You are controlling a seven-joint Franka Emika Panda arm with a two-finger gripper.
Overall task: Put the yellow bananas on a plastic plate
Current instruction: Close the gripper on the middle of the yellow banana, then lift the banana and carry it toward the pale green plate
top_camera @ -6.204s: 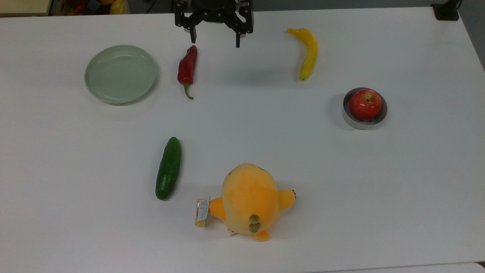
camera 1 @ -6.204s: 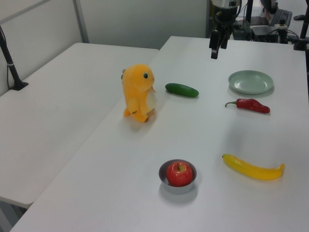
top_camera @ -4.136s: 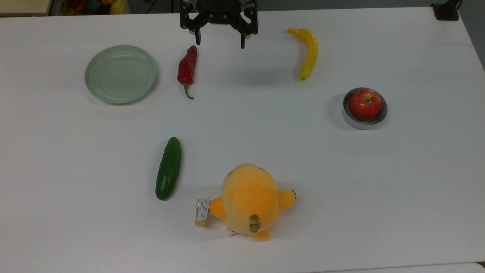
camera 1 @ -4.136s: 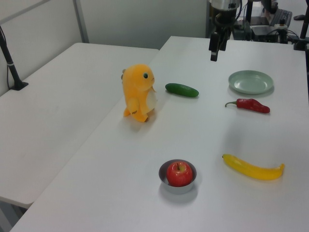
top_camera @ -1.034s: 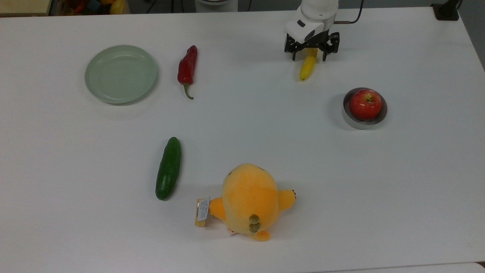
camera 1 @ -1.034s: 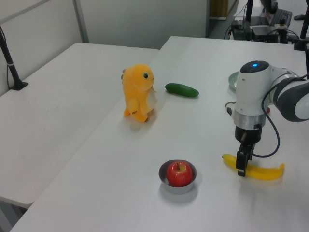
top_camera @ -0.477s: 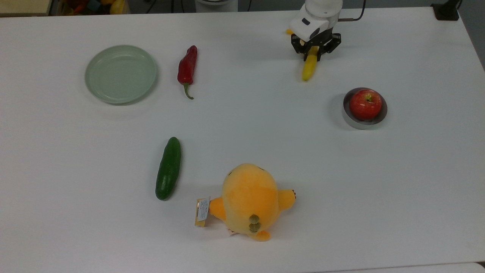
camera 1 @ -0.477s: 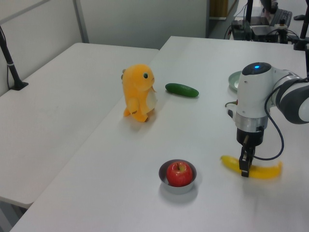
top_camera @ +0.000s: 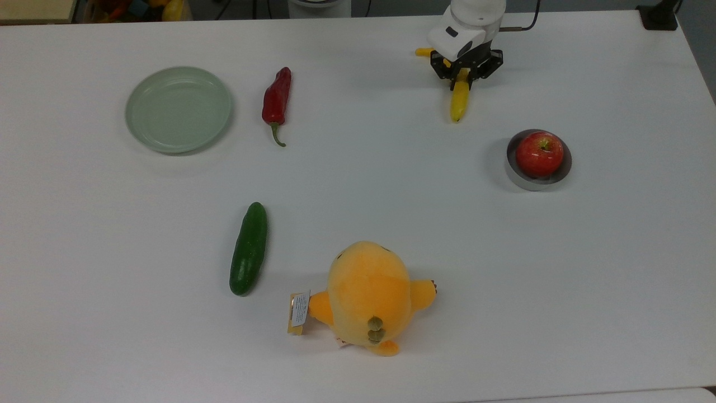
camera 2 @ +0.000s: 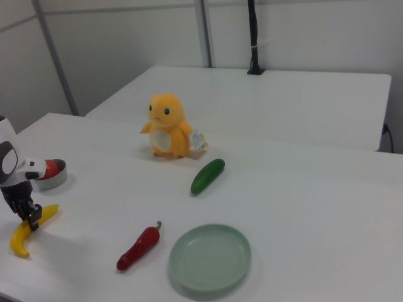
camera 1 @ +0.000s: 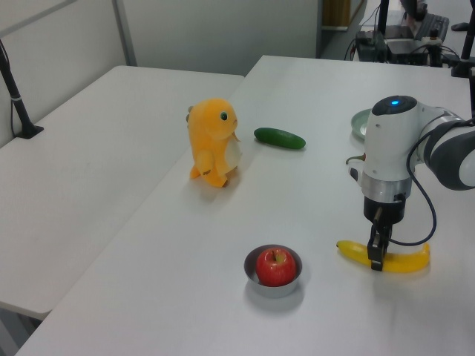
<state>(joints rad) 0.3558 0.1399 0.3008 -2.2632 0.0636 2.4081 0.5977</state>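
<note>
Claw gripping banana mid-length, upper right of top view — banana lying on table. Plate sitting empty, upper left. Risk: smooth curved banana pivoting or slipping during lift; chili lying between them.

Slim, curved yellow banana, smooth, with darker orange stem tip, lying flat on white tabletop at the top view's upper right, mid-length partly hidden under the arm. Round pale green plastic plate, shallow with raised rim, upright and bare, well apart at the top view's far left.
</note>
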